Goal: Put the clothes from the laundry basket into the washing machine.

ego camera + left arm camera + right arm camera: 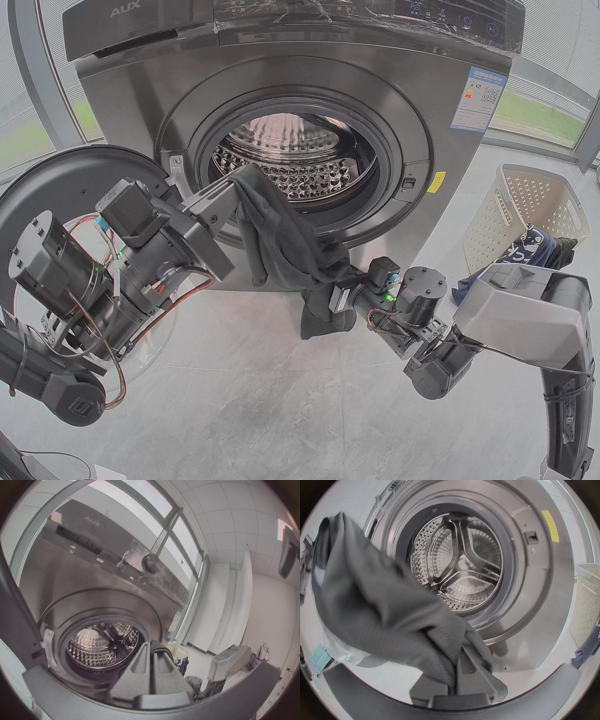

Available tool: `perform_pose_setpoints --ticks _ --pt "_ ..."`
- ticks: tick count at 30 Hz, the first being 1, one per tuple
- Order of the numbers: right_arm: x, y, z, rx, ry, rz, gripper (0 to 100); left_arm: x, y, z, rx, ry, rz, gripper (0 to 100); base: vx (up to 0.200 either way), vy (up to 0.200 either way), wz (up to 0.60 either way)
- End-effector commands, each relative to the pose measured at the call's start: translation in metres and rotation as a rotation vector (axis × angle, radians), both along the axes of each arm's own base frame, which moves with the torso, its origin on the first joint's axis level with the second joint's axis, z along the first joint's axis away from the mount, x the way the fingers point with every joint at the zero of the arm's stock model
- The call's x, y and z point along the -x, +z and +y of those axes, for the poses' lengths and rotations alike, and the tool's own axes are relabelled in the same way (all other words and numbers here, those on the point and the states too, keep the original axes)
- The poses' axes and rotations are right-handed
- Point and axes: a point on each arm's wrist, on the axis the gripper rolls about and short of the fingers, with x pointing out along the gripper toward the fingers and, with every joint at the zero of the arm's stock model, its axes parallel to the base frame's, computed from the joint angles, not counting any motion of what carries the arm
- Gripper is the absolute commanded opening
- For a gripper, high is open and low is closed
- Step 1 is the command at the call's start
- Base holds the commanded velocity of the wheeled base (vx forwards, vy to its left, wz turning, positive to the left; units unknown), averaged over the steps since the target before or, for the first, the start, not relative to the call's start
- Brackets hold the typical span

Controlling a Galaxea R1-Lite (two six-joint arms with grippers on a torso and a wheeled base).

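1. The washing machine point(400, 106), a grey front-loader, stands on the pale floor point(281, 400) with its round opening facing the robot.
2. Its door point(69, 181) is swung wide open on the robot's left, behind the left arm.
3. The steel drum point(294, 156) is lit inside, showing a perforated wall and raised ribs.
4. The laundry basket point(525, 200), white and perforated, sits on the floor near the machine's right front corner. A navy garment point(531, 247) with white print hangs over its near rim.
5. A dark grey garment point(281, 244) is stretched between the 2 arms in front of the opening, outside the drum. Its upper end is level with the opening's lower left rim, and its lower end dangles just above the floor.
6. The left tool point(153, 648) is raised before the opening, its fingers pressed together on a narrow fold of the dark grey garment.
7. The right tool point(457, 664) is lower, in front of the machine's lower front panel. Its fingers are closed on the same garment, which drapes over them.
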Motion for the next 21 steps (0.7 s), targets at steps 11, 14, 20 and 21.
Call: perform_pose_setpoints --ticks 11,14,20,21 --pt "0.024 0.07 -0.013 -0.093 -0.021 -0.104 0 -0.027 -0.097 0.004 -0.263 0.064 0.259 0 0.0 0.0 0.0" --pt "0.028 0.075 -0.012 -0.1 -0.015 -0.112 0 -0.031 -0.116 0.002 -0.31 0.062 0.31 0 0.0 0.0 0.0" --pt "0.032 0.081 -0.012 -0.11 -0.008 -0.122 0 -0.033 -0.128 0.001 -0.351 0.067 0.331 0 0.0 0.0 0.0" --pt "0.032 0.081 -0.012 -0.11 -0.01 -0.122 0 -0.033 -0.128 0.001 -0.353 0.067 0.331 100 0.0 0.0 0.0"
